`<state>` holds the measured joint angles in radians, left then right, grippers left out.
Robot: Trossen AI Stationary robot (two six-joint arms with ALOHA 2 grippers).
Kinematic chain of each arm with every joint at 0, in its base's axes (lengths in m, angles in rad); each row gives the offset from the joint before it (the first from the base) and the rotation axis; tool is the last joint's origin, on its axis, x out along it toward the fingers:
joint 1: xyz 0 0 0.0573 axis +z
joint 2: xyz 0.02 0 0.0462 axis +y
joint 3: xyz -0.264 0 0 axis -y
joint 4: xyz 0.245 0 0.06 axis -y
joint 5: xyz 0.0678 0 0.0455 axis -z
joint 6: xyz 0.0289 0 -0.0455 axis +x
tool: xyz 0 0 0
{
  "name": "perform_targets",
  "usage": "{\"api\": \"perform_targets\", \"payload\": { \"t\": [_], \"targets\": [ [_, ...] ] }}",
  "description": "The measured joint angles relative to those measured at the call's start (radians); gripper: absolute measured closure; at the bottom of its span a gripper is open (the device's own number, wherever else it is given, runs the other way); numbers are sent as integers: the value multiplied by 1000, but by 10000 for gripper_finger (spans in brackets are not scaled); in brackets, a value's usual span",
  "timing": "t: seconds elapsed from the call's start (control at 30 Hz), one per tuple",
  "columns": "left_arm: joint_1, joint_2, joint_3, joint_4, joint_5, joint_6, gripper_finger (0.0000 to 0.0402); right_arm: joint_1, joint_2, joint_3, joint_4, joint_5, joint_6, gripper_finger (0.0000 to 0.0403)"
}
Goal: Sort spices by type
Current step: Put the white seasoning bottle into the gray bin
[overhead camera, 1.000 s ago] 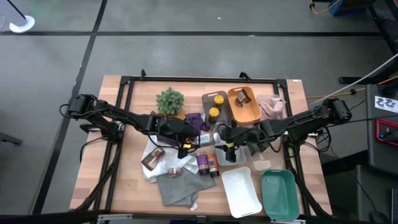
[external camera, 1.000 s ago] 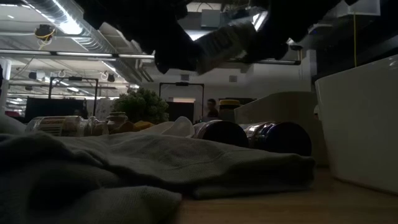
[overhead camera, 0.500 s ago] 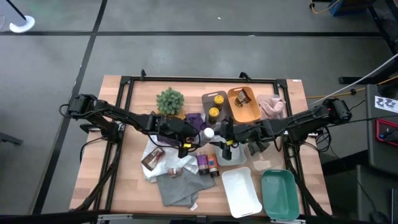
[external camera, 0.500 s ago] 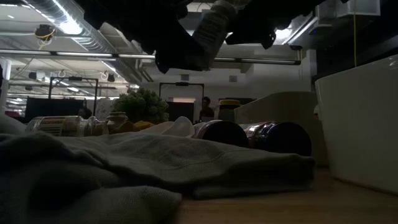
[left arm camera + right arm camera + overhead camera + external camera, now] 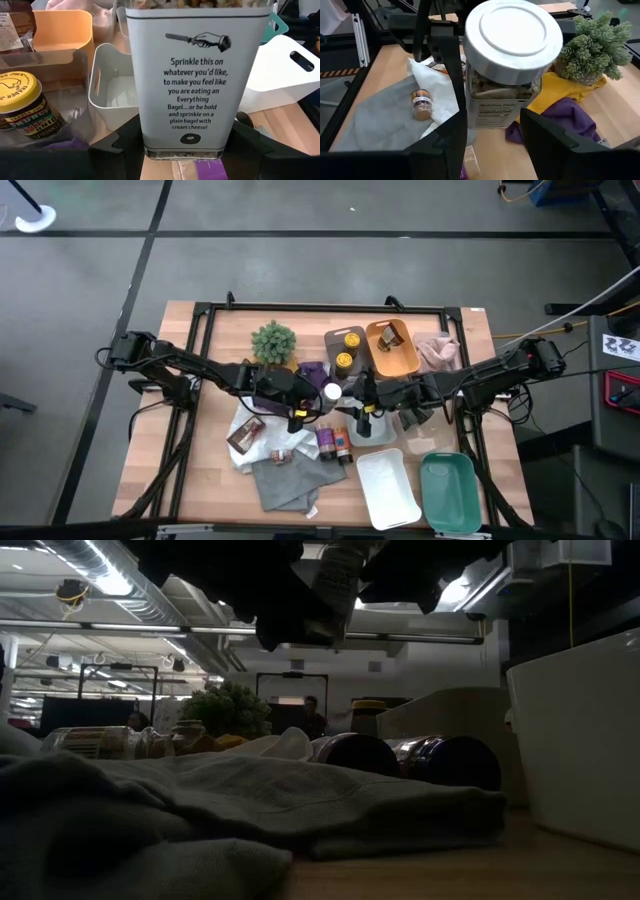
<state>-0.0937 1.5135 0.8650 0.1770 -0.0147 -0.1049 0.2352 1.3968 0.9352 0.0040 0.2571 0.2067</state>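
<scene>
A white-capped jar (image 5: 332,392) of seasoning hangs in the air over the table's middle, nearly upright with its cap up; its printed face fills the left wrist view (image 5: 195,85). My left gripper (image 5: 318,402) is shut on it. My right gripper (image 5: 362,406) is open just right of the jar, and its fingers stand apart short of it (image 5: 492,145). Two yellow-topped tins sit in a brown tray (image 5: 345,350). A brown packet stands in the orange tray (image 5: 392,345). Two bottles, one purple-labelled and one orange-labelled, lie on the table. My left gripper holds the jar by its bottom end (image 5: 185,147), pinched between the two fingers (image 5: 122,145), one on each side. It comes from the table's left. The jar is lifted clear, standing up from the fingers with a slight tilt (image 5: 335,585).
A bushy plant (image 5: 273,340) stands at the far left. Purple (image 5: 315,375), white and grey cloths (image 5: 285,477) lie below the grippers with a packet (image 5: 247,433) and a small bottle (image 5: 421,102). A white bin (image 5: 385,427), a white tray (image 5: 388,485) and a green tray (image 5: 447,490) sit near right.
The jar lay nearly level between the two grippers; it has swung up in my left gripper, so it now stands almost upright with the cap up. In the low view a gap has opened between the jar's cap end and my right gripper.
</scene>
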Motion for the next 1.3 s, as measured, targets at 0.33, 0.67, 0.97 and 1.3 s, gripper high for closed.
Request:
{"api": "perform_targets", "payload": {
  "t": [0.33, 0.67, 0.97, 1.3],
  "targets": [
    [0, 0, 0, 2, 2, 19, 208, -10, 0, 0, 26, -25, 47, 219],
    [2, 0, 0, 4, -5, 40, 208, -73, 0, 0, 59, -91, 76, 219],
    [1, 0, 0, -1, 0, 41, 208, -71, 0, 0, 43, -93, 73, 219],
    [0, 0, 0, 2, 7, 56, 208, -72, 0, 0, 44, -84, 154, 219]
  ]
}}
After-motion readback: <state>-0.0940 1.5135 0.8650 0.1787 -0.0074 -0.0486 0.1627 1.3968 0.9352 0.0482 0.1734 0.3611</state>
